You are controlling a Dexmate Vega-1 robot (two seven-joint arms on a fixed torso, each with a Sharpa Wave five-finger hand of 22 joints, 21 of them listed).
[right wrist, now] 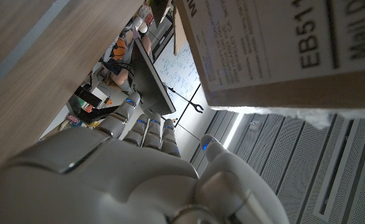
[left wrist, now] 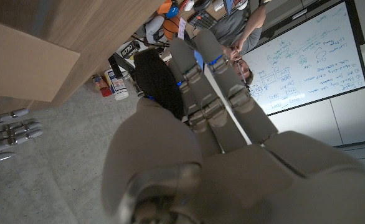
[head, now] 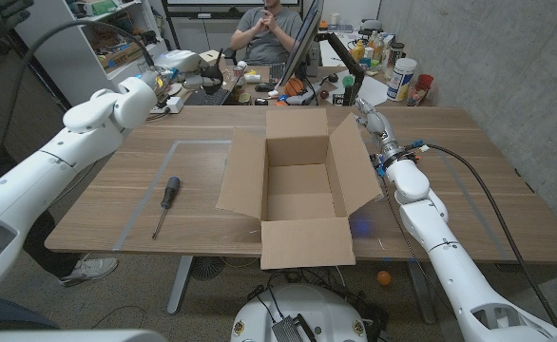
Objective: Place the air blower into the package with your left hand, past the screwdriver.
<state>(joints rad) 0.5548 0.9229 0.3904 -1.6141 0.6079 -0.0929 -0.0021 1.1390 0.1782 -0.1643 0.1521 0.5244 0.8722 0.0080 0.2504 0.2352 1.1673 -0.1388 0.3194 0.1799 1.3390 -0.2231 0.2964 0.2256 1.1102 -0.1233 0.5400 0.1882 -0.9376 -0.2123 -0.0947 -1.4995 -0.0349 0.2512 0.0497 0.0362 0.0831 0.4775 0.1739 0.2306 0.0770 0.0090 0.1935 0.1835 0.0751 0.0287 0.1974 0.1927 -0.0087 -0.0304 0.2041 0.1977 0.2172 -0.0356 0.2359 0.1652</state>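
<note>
— Nearest, by the front edge of the table (head: pixel 469 171)?
— Open package (head: pixel 302 190), flaps spread wide, front flap sticking past that edge.
— At 9 o'clock from it?
— Screwdriver (head: pixel 165 203), lying alone, bare wood all round.
— Farther back?
— Left hand (head: pixel 163 90) at 10 o'clock, by the far edge, wrapped round the black air blower (left wrist: pixel 156 81). Right hand (head: pixel 369 119) at 2 o'clock, just beside the right flap, fingers straight, holding nothing.
— Behind the table?
— Person (head: pixel 269 33), sitting.
</note>
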